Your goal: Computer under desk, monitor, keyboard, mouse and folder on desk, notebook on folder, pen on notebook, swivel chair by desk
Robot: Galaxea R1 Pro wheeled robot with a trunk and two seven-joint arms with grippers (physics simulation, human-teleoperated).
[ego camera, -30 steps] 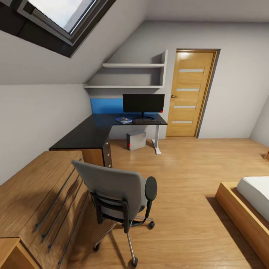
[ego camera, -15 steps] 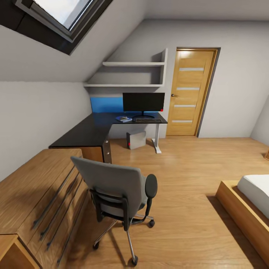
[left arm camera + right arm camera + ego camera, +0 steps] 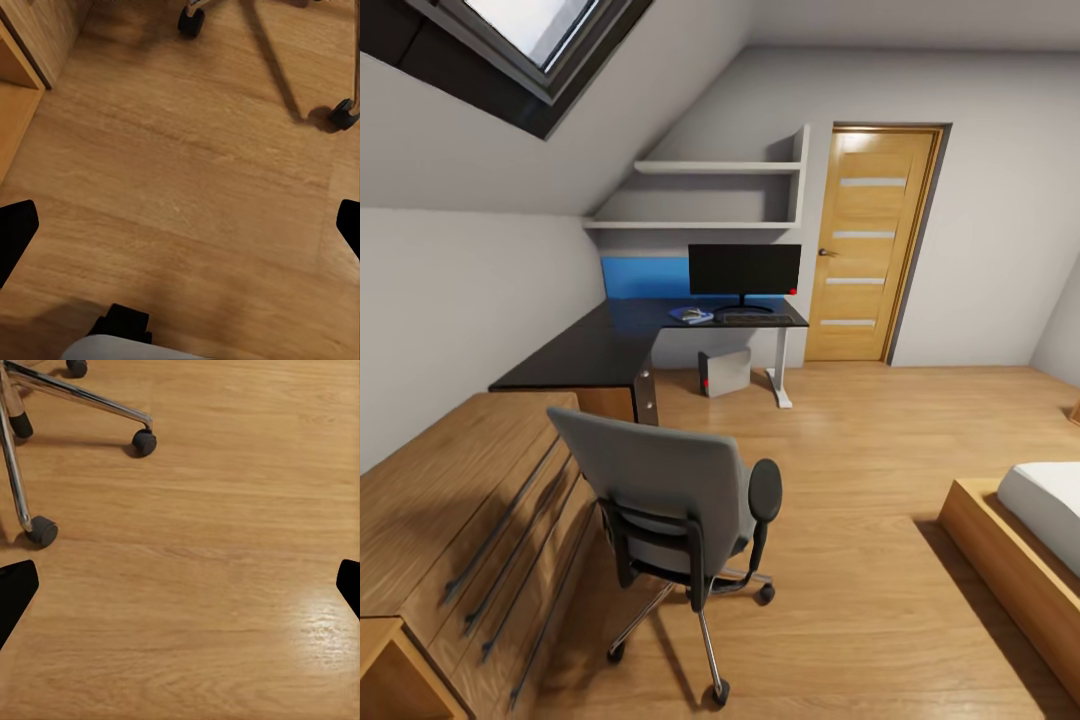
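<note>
Both grippers hang spread and empty over bare wood floor: the left gripper [image 3: 180, 225] shows its dark fingertips at opposite edges of the left wrist view, the right gripper [image 3: 180, 585] likewise in the right wrist view, with chair casters near each.

Swivel chair [image 3: 680, 510]: stands in the foreground beside the light wood cabinet [image 3: 450, 520], its back toward the camera, well apart from the monitor end of the desk [image 3: 590, 350]. Seat surface is hidden by the backrest; whether anything lies on it cannot be told.

Desk items, far end: monitor [image 3: 744, 270] upright on the desk; keyboard [image 3: 757, 321] flat in front of its stand; a blue flat item, judged to be the folder [image 3: 690, 317], lies just beside the keyboard with something pale on top. Notebook, pen and mouse are too small to distinguish. Computer [image 3: 724, 373] sits on the floor under the desk.

Assessment: computer, monitor, keyboard and folder placements appear complete; the stack and mouse are unconfirmed. Outstanding item, by appearance: bringing the chair up to the desk

Surroundings: oak door [image 3: 875, 245], wall shelves [image 3: 710, 195], bed corner [image 3: 1020, 540]
</note>
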